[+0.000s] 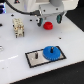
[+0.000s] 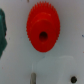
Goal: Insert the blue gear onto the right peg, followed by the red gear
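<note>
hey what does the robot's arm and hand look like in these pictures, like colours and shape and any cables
In the exterior view the arm's end is a bulky white housing with rounded edges, and its hand carries short dark fingers beneath it. A thin dark cable loops across the white body near the top. No markings are legible at this resolution. In the wrist view only one blurred dark green finger shows at the picture's edge.

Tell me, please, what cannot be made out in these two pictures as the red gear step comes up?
- Pincer, exterior view: blurred, but visibly open.
- Red gear, exterior view: in full view below the pincer; contact unclear. The wrist view shows the gear but barely any fingers.
- Right peg, exterior view: only its tip shows through the blue gear, so seating cannot be confirmed.
- White object, exterior view: too small to identify.
</note>
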